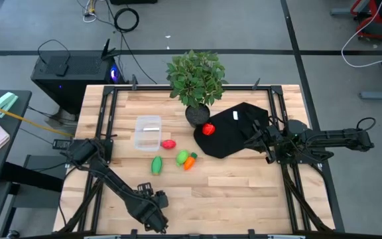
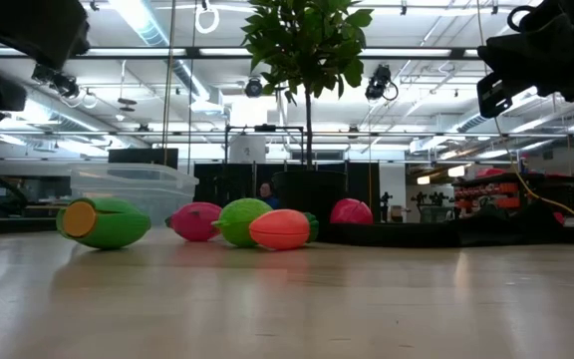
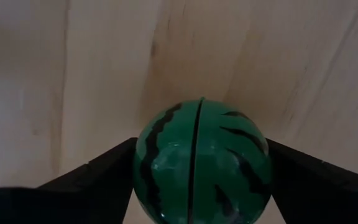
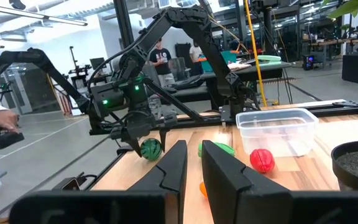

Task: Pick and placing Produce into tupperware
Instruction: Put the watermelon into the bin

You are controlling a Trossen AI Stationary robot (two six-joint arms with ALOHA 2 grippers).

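Surface [image 1: 244,192] fills the middle of the high view, wood slats, with a black cloth [image 1: 234,136] right of centre and a potted plant [image 1: 196,83] at top centre.

Tupperware [image 1: 147,132] sits left of centre in the high view, just above the loose produce; nothing visible inside it from here.

Left claw [image 1: 152,211] is at the bottom of the high view, left of centre, well apart from the tub. It is clamped on the striped watermelon ball [image 3: 202,163]; the left wrist view shows both fingers pressed against its sides with bare wood behind.

Right claw [image 1: 260,141] hovers over the cloth at right of centre, fingers close together, holding nothing. Idle, I'd say.

Loose produce, all near the tub:
- green oblong [image 1: 156,164], lower left of the group
- pink-red piece [image 1: 168,143], just beside the tub
- light green piece [image 1: 182,157] touching the orange one [image 1: 190,162]
- red round one [image 1: 208,129] on the cloth's left edge

Step in hand, my read: transport of piece 1, grasp done. Next move calls for carrying the ball up-frame, centring it over the tub, then releasing. 5 pieces left after that.
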